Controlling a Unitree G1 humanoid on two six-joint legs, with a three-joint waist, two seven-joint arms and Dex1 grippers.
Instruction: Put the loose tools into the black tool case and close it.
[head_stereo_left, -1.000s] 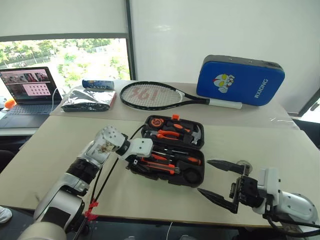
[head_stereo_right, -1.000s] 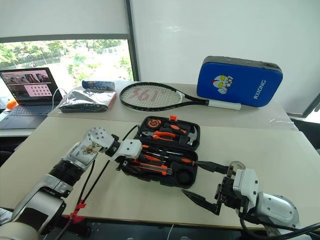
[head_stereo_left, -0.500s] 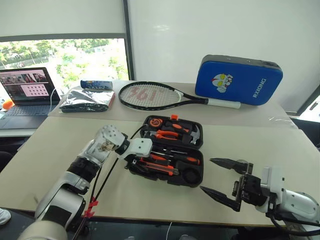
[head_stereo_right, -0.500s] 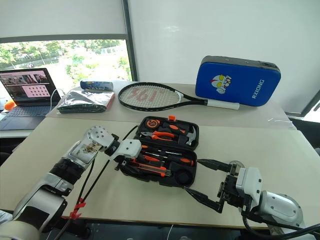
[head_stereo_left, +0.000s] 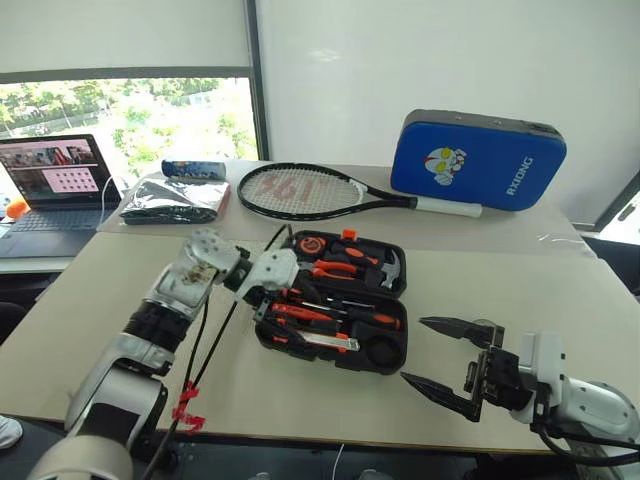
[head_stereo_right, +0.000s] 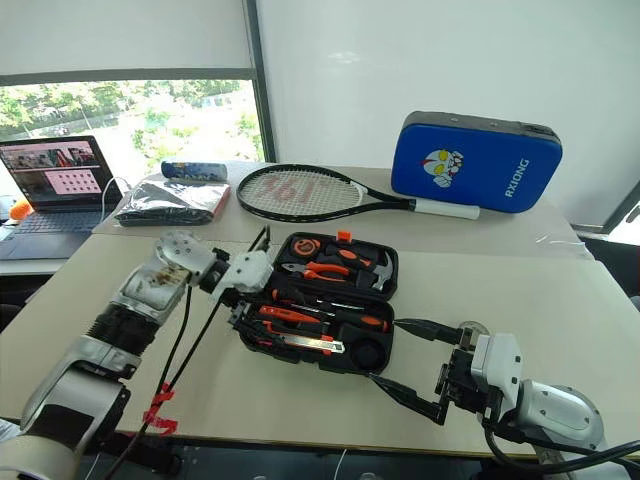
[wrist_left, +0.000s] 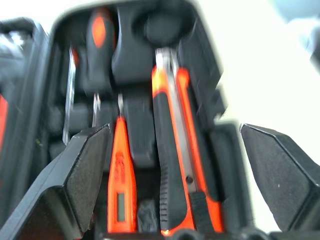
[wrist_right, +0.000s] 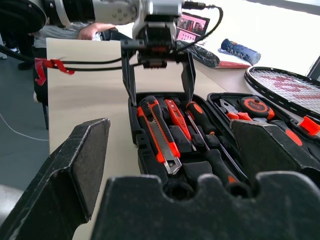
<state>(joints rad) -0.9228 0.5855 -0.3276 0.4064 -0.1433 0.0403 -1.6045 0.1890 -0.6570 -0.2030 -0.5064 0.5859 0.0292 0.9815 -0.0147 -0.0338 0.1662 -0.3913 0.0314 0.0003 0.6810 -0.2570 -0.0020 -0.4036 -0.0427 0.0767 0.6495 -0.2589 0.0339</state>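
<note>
The black tool case lies open on the pale beige desk, near its back edge; inside it, in the half nearest the front edge, lie the orange-black utility knife, the slim orange tester screwdriver and an orange-and-black-handled screwdriver. The left end effector hangs over the case's left end, its two black fingers wide apart and holding nothing; the right end effector stands right of the case, also spread wide and empty. Behind the case, on a second desk, lie a tennis racket and a blue padded case; far left of the case stand a laptop, a window and white walls.
</note>
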